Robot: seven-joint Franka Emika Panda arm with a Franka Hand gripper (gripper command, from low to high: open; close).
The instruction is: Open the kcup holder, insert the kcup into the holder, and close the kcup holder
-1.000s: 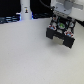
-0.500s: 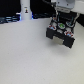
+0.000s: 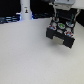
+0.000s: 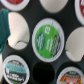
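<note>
Since the wrist view looks straight down onto the pod slots, relations are read from there.
Kcup [image 4: 46, 41]: green top up, seated in a slot of the kcup holder [image 3: 61, 32], directly below the gripper.
Axis: round pod, axis vertical; no long side.
Holder: drawer out, on the desk [image 3: 25, 55], at the exterior view's right.
Gripper: cannot tell whether apart or together.
Empty slot [image 4: 44, 73]: just beside the pod.

The kcup [image 4: 47, 40] sits in a slot of the kcup holder [image 3: 62, 30] (other pods [image 4: 13, 70] around it).
</note>
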